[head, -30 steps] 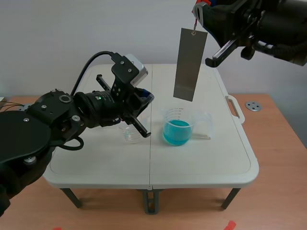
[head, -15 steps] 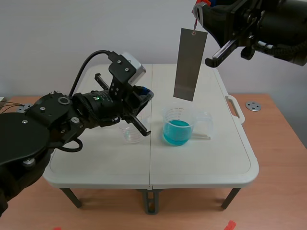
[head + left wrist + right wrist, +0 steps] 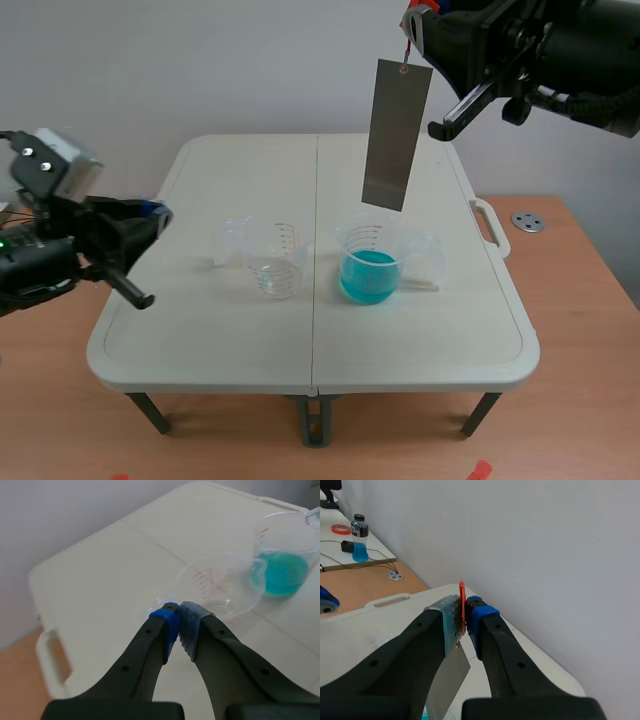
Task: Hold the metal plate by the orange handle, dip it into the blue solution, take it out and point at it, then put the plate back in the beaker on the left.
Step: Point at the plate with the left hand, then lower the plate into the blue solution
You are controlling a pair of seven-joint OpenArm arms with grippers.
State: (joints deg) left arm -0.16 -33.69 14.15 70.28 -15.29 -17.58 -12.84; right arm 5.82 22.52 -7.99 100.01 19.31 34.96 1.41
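Reviewer: Risks, left to right?

Annotator: Left gripper (image 3: 179, 615) sits at the left edge of the surface (image 3: 200, 330), well apart from everything, so a clash looks unlikely. Empty beaker (image 3: 272, 262) looks light; a plate edge catching its rim could tip it. Same goes for the beaker of blue solution (image 3: 372, 262) just beside it, and that one would spill. Metal plate (image 3: 395, 135) hangs free above the blue one, touching nothing and slightly tilted. My guess is it swings on any quick sideways move. Orange handle (image 3: 462, 605) is thin and could slip between the pads.

Reviewer: Poses?

Annotator: Left arm is low, fingers pressed together on nothing, aimed toward the empty beaker. Right arm is raised across the top, right gripper (image 3: 464, 615) clamped on the orange handle, plate dangling below it.
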